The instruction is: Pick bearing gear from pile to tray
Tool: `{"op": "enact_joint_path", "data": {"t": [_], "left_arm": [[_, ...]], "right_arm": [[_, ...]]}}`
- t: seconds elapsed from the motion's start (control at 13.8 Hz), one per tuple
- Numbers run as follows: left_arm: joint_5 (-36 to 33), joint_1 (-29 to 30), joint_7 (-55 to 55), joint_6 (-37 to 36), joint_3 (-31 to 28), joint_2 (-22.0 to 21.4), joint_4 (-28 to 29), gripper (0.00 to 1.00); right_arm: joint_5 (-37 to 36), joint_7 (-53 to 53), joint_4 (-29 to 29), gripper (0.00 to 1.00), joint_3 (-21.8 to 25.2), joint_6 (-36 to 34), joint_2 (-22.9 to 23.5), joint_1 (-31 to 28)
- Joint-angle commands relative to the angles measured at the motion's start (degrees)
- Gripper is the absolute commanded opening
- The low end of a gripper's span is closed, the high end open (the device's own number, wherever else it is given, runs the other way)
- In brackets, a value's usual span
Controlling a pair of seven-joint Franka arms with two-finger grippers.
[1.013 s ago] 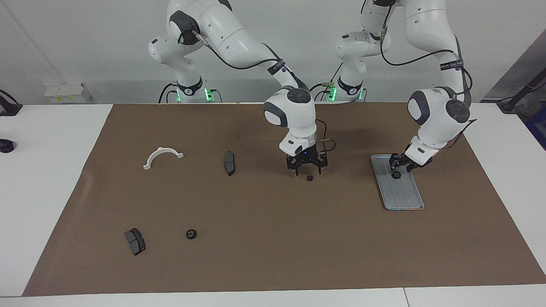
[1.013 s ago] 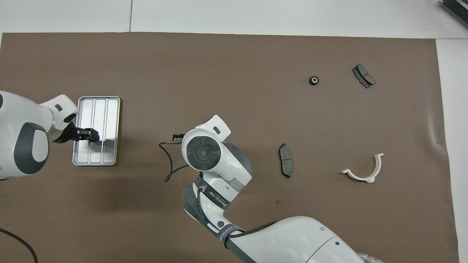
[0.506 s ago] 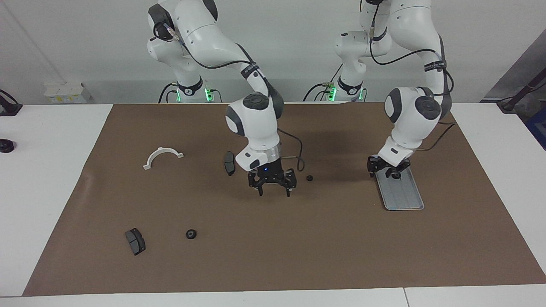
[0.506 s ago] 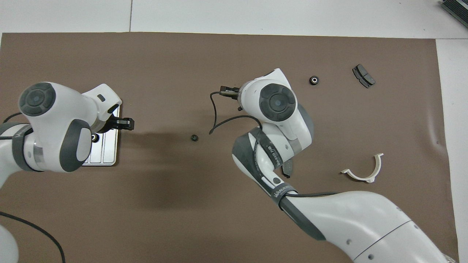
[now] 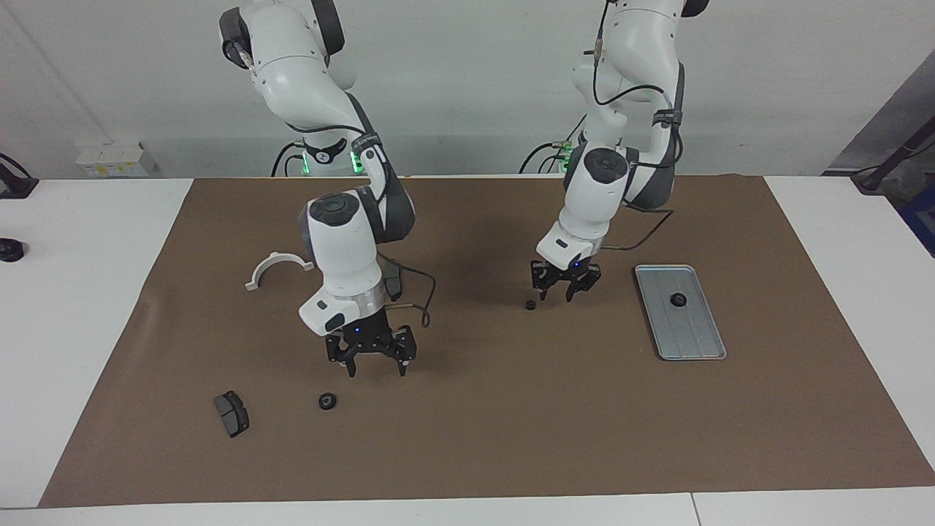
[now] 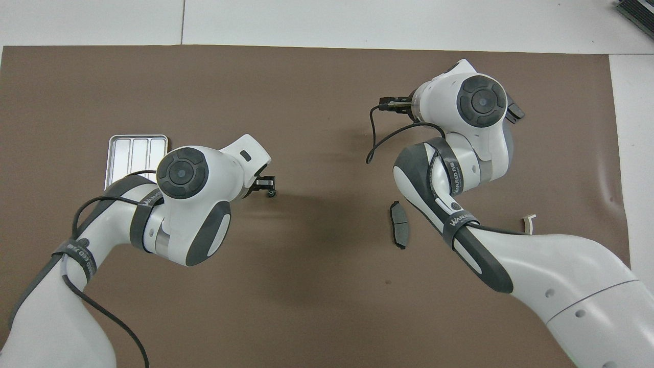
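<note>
1. Because each bearing gear is a small, hard black disc, we judge it light, stiff and liable to roll or skid. A straight-down pinch across the rim looks the safest hold.
2. Nearest the robots lie the white half-ring bracket [image 5: 277, 264] and one brake pad [image 5: 395, 283], partly hidden by the right arm. We want neither of them.
3. The tray [image 5: 695, 334] sits toward the left arm's end of the worktop [image 5: 88, 329]. One gear in the tray [image 5: 678, 299] rests in the half nearer the robots, and the rest is bare ridged metal.
4. A loose middle gear [image 5: 531, 305] lies on the brown mat [image 5: 511, 424], beside the tray toward the table's centre. The left claw [image 5: 559, 294] hangs just beside it, fingers apart and holding nothing.
5. Farthest out lies the far gear [image 5: 327, 400], with the second brake pad [image 5: 231, 413] near it. The right claw [image 5: 375, 369] hovers over the mat close to that gear, spread wide and empty.
</note>
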State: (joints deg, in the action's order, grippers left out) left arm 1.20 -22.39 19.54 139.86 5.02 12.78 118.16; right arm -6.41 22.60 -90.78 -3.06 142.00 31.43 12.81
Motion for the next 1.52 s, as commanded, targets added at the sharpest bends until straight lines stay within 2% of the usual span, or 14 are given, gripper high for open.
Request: {"op": "enact_joint_path", "data": {"t": [0.0, 0.29, 0.58, 0.65, 0.8, 0.87, 0.94, 1.23, 1.45], "left_arm": [[0.12, -2.66, 1.9, 3.84, -1.15, 4.8, -1.88, 0.57], [0.03, -3.89, 1.82, 3.06, -1.15, 4.89, -1.35, 0.54], [0.03, -4.51, 1.82, 0.6, -1.15, 4.63, -0.82, 0.42], [0.03, -4.51, 1.82, -0.19, -1.15, 4.54, -0.82, 0.4], [0.03, -5.12, 1.82, -1.69, -1.24, 4.36, -0.82, 0.34], [0.03, -5.21, 1.82, -1.78, -1.24, 4.36, -0.82, 0.3], [0.03, -5.21, 1.82, -1.87, -1.24, 4.28, -0.73, 0.23], [0.03, -4.86, 1.64, -2.39, -1.24, 4.45, -1.34, 0.0], [0.03, -3.2, 1.29, -5.37, -1.33, 4.71, -4.76, 0.0]], "right_arm": [[-1.15, -4.64, 3.94, 1.0, -1.07, -1.73, 3.81, -3.57], [-1.15, -10.37, 4.03, 1.0, -0.98, -2.51, 5.48, -5.96], [-1.24, -14.07, 5.86, 1.0, -0.98, -3.4, 8.12, -8.24], [-1.15, -14.07, 6.05, 0.97, -0.98, -3.48, 8.12, -8.24], [-1.06, -13.98, 6.05, 0.85, -0.98, -2.96, 8.12, -8.24], [-0.98, -13.98, 5.96, 0.75, -0.98, -2.61, 8.12, -8.24], [-0.63, -13.98, 5.96, 0.72, -0.98, -2.17, 8.12, -8.24], [-0.1, -13.98, 5.35, 0.72, -0.98, -0.68, 8.12, -8.59], [-0.01, -13.63, 4.56, 0.7, -1.07, -0.58, 8.03, -8.33]]}}
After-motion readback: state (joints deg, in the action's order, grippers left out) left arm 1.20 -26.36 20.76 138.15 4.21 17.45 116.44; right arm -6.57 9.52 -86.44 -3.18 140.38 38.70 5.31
